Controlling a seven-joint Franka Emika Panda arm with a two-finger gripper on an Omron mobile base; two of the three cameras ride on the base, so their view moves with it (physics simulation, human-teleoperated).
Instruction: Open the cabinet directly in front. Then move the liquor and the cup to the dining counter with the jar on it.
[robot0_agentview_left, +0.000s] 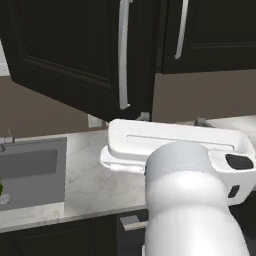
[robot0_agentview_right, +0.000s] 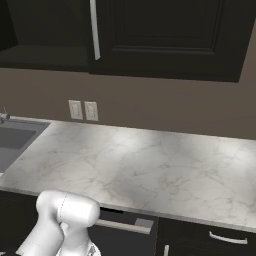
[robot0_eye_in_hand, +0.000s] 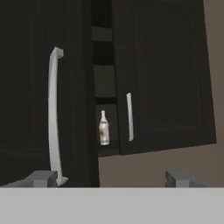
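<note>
The near-black cabinet hangs straight ahead in the hand view. Its left door stands swung out toward me, with the long silver handle just above my left fingertip. The right door is shut, its handle beside the gap. Through the gap I see dark shelves and the liquor, a slim pale bottle standing upright on a shelf. My gripper is open, nothing between its fingers, a little back from the door. The open door also shows from the left base. The cup is hidden; the dining counter and jar are out of view.
Below the cabinet runs a marble worktop with a sink at its left end. Two wall outlets sit on the brown backsplash. A dark drawer under the worktop is shut. The open door overhangs the worktop.
</note>
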